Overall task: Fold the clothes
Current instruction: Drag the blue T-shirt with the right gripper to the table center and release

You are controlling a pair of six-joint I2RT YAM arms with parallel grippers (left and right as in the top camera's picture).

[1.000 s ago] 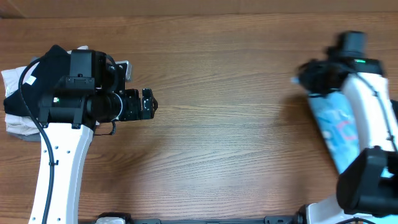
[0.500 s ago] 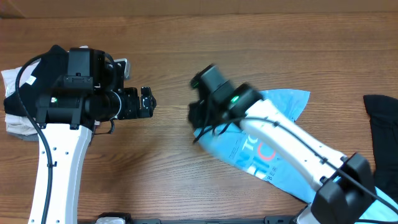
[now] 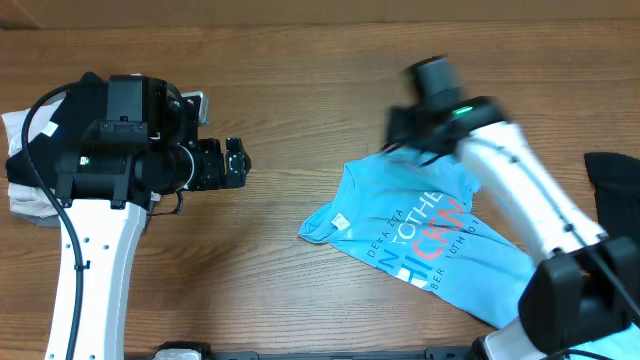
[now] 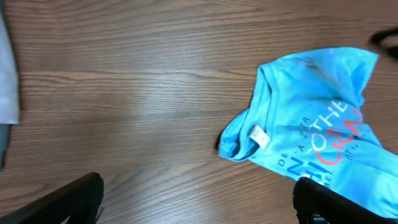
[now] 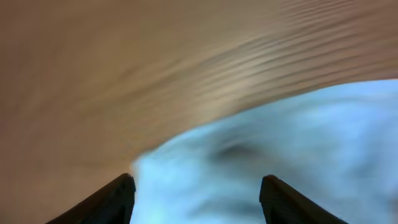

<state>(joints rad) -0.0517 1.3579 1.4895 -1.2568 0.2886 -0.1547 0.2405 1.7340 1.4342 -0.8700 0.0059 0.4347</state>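
Fabric lay spread right of centre on the wooden table [image 3: 300, 60]: a sky-blue T-shirt [image 3: 430, 250], rumpled, with its collar end pointing toward the left arm. A small white tag [image 3: 340, 222] showed at the neck, and white lettering [image 3: 425, 207] ran across the chest with a red-orange word through it.

The right gripper [image 3: 403, 135] hung over the shirt's far edge and was blurred from above. From its own camera the 2 fingers [image 5: 109, 202] stood well apart with nothing between them, only smeared blue cloth underneath. I could not tell whether the tips touched the cloth.

The left gripper [image 3: 240, 165] sat well off to the left, above bare wood and aimed at the shirt, its jaws spread wide and empty. Its camera caught the collar and tag sharply.

Behind that arm, at the table's left edge, a black garment [image 3: 60, 110] lay heaped on a pale garment [image 3: 25, 200]. A second black garment [image 3: 612, 185] lay at the right edge, beyond the right arm.
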